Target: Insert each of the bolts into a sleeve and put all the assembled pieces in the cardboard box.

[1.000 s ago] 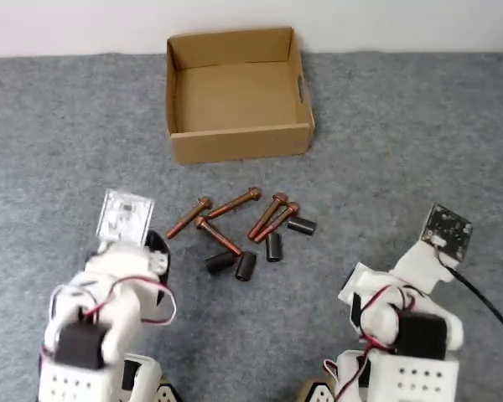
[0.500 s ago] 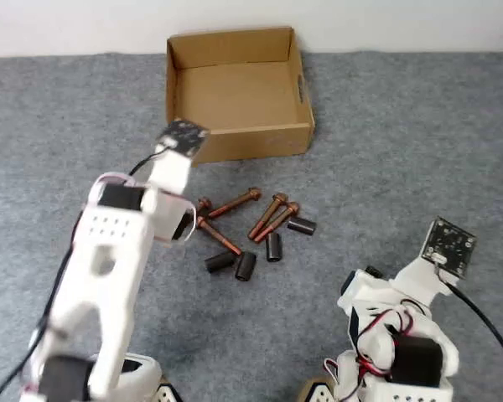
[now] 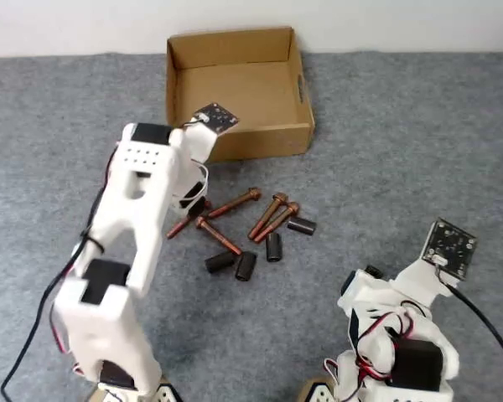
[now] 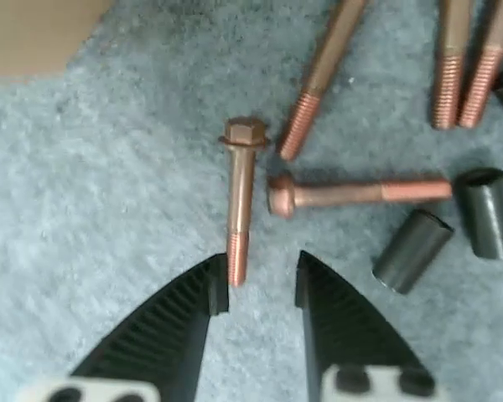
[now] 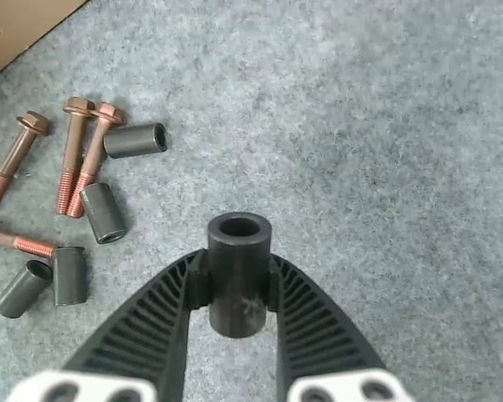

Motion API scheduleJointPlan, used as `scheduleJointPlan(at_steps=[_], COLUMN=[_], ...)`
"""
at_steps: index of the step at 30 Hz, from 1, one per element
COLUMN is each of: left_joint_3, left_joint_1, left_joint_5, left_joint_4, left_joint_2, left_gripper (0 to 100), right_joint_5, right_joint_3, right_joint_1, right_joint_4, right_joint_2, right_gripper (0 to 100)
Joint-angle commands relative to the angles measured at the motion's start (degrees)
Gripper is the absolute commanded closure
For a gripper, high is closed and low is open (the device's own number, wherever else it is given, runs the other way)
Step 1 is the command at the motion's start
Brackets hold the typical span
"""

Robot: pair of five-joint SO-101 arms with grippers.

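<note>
Copper-coloured bolts, all five, lie loose in the middle of the desk beside four dark sleeves, short of the cardboard box at the far edge, so I judge nothing mated or boxed yet. My left hand is open about the threaded tip of one bolt; my right hand grips the fifth sleeve.

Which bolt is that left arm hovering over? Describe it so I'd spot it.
Start at the cardboard box; copper bolts lie in front of it. The bolt is the leftmost one, its threaded tip just between the open fingers of the left tool.
</note>
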Motion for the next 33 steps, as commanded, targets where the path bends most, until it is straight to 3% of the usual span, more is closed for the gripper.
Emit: scheduleJointPlan(at_steps=[1,11,19,24,33], left_joint_3=[-7.9,-21.3,-22.8,-24.2,-25.7], left_joint_1=[-0.2,-0.3,0.0,1.3,2.2], left_joint_5=[-0.6,-0.6,-0.3,-0.3,1.3], left_joint_4=[1.2,1.2,1.3,1.3,9.8], left_joint_2=[4.3,18.7,26.1,27.3,21.8], left_gripper=[85,85,86,99,100], right_joint_5=[0.4,0.4,0.4,0.4,0.4], right_joint_3=[0.0,0.2,0.3,0.3,-0.4], right_joint_1=[0.7,0.7,0.7,0.7,0.7], right_joint_4=[-1.1,-1.2,-1.2,-1.2,-0.9], right_joint_2=[0.0,-0.1,-0.1,-0.2,-0.3], right_gripper=[99.1,99.1,99.1,99.1,99.1])
